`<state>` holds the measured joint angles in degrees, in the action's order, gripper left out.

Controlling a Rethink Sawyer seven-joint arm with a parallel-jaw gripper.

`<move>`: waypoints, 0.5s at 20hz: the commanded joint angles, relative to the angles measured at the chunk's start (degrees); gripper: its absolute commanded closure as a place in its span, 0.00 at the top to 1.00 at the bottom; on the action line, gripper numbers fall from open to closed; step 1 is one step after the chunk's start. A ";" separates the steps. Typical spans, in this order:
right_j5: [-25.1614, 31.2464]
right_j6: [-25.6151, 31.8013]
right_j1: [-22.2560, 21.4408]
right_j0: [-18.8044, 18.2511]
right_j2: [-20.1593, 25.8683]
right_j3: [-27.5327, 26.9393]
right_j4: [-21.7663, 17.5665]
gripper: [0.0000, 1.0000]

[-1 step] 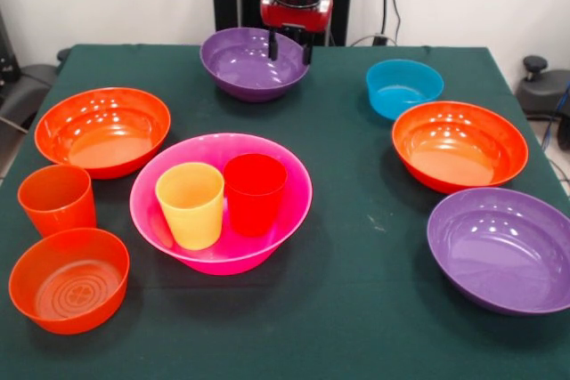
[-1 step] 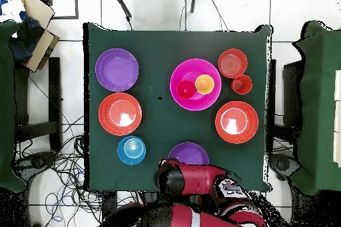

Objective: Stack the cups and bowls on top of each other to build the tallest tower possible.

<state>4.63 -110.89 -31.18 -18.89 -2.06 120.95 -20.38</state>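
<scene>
The green surface [image 1: 356, 309] carries everything, with the arm [image 2: 200, 184] hanging over its robot-side edge. The pink bowl [image 1: 285, 175] sits mid-surface as the tower's base, holding only the yellow cup [image 1: 190, 204] and the red cup [image 1: 255, 193], both upright and side by side, mouths up. So the tower is barely begun. In the front view, one purple bowl [image 1: 508, 251] lies at lower right, with an orange bowl [image 1: 459, 144] just behind it and the blue bowl [image 1: 403, 86] further back. A second wide orange bowl [image 1: 102, 129] lies at left, with the orange cup [image 1: 57, 198] and the small orange bowl [image 1: 69, 278] in front of it, the cup just beside the small bowl. The other purple bowl [image 1: 245, 64] sits at the far edge, and the claw [image 1: 289, 46] hangs right over its rim on the right-hand side. Two dark fingers show with a gap between them and nothing held, so the claw looks open. That purple bowl lies directly beneath the claw, making it the likeliest next pick. From there the pink bowl lies straight out from the robot toward the surface's middle.
</scene>
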 commanded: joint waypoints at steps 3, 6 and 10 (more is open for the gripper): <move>1.61 -8.03 -0.43 -0.10 7.31 0.79 3.63 1.00; 2.55 -7.56 -1.05 -0.62 7.79 1.07 3.69 1.00; 3.49 -7.31 -1.60 -0.97 8.52 1.24 4.02 1.00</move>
<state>4.64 -110.89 -32.87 -19.46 -0.44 121.52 -19.93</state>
